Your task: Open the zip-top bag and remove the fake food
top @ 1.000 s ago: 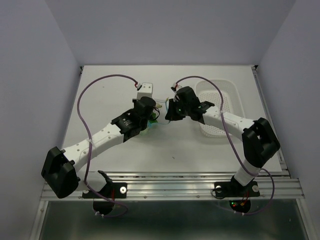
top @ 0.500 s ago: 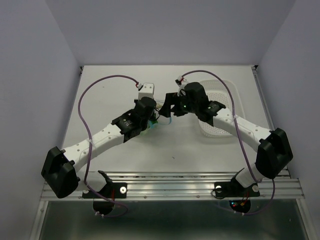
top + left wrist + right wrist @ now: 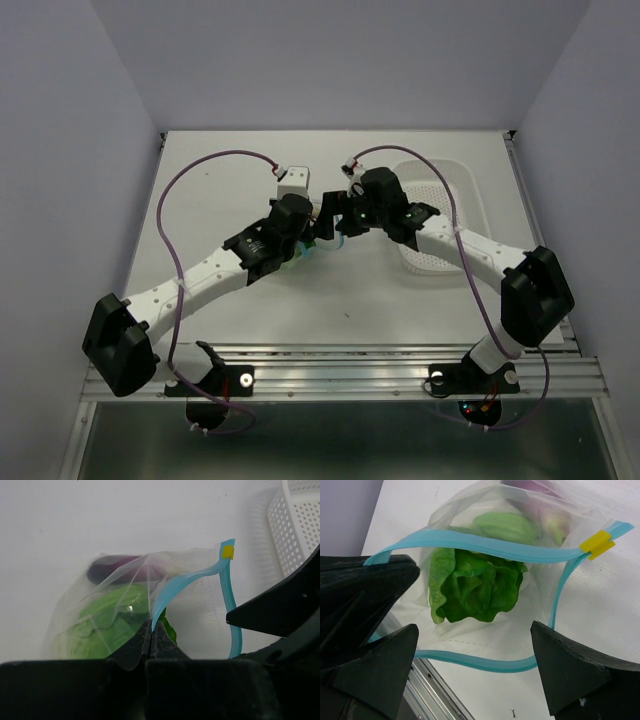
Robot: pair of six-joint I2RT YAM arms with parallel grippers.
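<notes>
The zip-top bag (image 3: 112,587) lies on the white table with its mouth pulled open. My left gripper (image 3: 151,629) is shut on the upper teal zip strip (image 3: 470,541), holding it up. My right gripper (image 3: 475,625) is open wide in front of the mouth, with the lower strip (image 3: 485,661) lying loose between its fingers. The fake food is inside the bag: a leafy green cabbage piece (image 3: 475,585) and, behind it, a dark purple piece (image 3: 120,565). A yellow slider (image 3: 596,543) sits at the strip's end. In the top view both grippers (image 3: 315,225) (image 3: 338,215) meet over the bag and mostly hide it.
A white perforated basket (image 3: 455,190) stands right of the bag, under the right forearm; its corner (image 3: 300,525) shows in the left wrist view. The table's metal front rail (image 3: 427,700) runs along the table's front edge, well away from the grippers.
My right gripper has opened wide and its arm has shifted back a little. The left gripper has stayed shut on the strip in the same place.
</notes>
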